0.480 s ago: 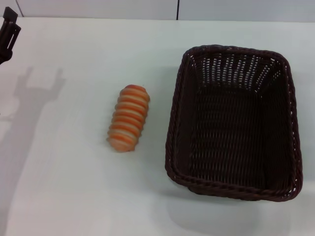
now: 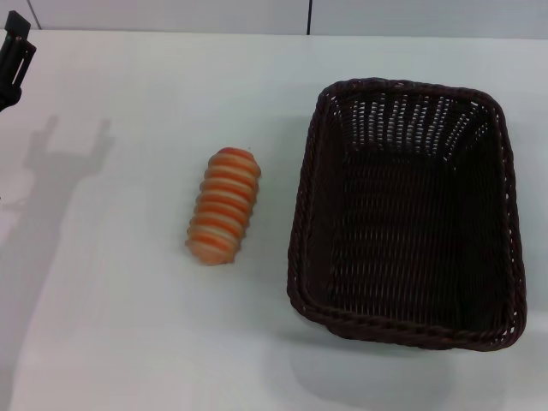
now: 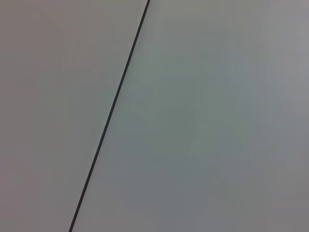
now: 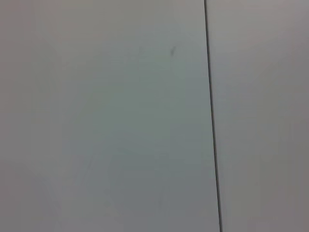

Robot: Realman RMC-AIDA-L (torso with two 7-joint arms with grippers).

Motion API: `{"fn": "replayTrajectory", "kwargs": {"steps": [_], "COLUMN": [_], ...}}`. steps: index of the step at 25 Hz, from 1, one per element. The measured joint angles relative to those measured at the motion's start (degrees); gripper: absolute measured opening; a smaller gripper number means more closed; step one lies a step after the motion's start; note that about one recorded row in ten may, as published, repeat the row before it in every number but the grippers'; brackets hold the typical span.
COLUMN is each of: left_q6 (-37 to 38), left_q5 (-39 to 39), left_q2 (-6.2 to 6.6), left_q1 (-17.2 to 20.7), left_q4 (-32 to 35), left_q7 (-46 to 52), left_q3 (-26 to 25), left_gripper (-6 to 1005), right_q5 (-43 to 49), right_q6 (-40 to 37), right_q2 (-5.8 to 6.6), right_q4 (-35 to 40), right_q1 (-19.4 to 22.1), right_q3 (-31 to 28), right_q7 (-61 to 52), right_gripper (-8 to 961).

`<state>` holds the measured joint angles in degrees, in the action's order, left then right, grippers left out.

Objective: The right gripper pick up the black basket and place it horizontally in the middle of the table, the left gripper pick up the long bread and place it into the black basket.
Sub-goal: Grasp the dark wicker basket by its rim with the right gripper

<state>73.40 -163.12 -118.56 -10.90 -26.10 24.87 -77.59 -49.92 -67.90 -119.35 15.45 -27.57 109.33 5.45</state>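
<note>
Worktop (image 2: 128, 342), white, carries both items. Black basket (image 2: 407, 214) stands empty toward the right side with its long axis running away from the robot, so repositioning is judged outstanding. Long bread (image 2: 223, 217) lies just left of it, untouched. Left gripper (image 2: 13, 56) sits at the far left edge, fingers open. Right gripper is unseen.

Left gripper (image 2: 15, 53) mostly cropped, basket (image 2: 407, 214) perhaps slightly

Long bread (image 2: 223, 205): orange-cream ridged stripes. Black basket (image 2: 406, 214): dark brown-black woven wicker. Table (image 2: 128, 325): plain white.
</note>
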Motion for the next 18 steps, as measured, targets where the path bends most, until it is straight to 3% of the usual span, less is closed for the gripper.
{"fn": "replayTrajectory", "kwargs": {"steps": [13, 18], "left_q6": [0.0, 0.1], "left_q5": [0.0, 0.0], "left_q2": [0.00, 0.05], "left_q1": [-0.1, 0.0], "left_q4": [0.1, -0.5], "left_q7": [0.0, 0.0], "left_q3": [0.0, 0.0], "left_gripper": [861, 861], "right_q5": [0.1, -0.1], "right_q6": [0.5, 10.4], "right_q2": [0.00, 0.67], "right_q4": [0.3, 9.9], "right_q1": [0.2, 3.2], "right_q3": [0.8, -1.1], "right_q7": [0.1, 6.4], "right_gripper": [784, 785]}}
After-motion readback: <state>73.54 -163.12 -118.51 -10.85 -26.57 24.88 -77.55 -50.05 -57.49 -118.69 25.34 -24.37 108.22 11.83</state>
